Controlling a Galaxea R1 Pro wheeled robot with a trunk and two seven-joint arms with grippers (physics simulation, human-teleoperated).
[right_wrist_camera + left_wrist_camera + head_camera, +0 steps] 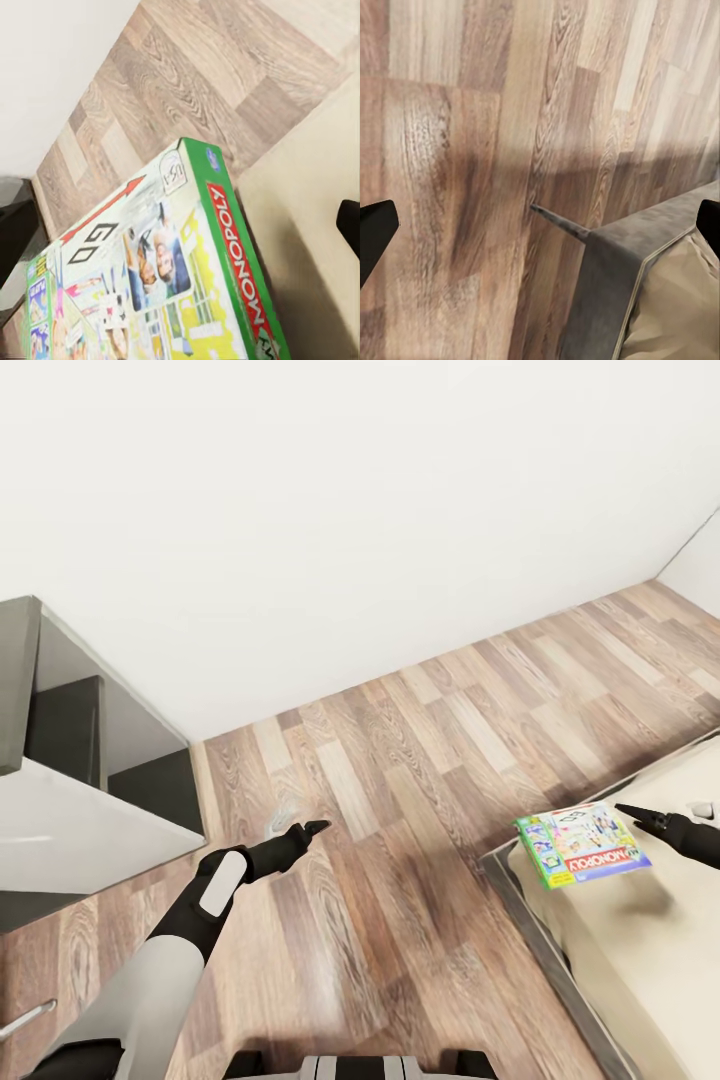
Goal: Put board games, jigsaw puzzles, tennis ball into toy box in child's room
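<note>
At far left, grey shelving (pixel 60 760) standing against the white wall (pixel 350 510). Next, left gripper (pixel 316 826) hanging over bare wooden floor (pixel 420 760), holding nothing; jaws wide apart in the left wrist view, framing planks and a grey bed-frame corner (pixel 607 255).

Further right, board game (pixel 580 844) held up in the air above the bed (pixel 640 960), at its near-left corner, one edge jutting just past the mattress edge toward the floor. Right gripper (pixel 640 816) holding the box at its right edge; jaws spread wide.

Reading "MONOPOLY" in white on red along the green box side (pixel 165 277), with "GO" on the lid.
</note>
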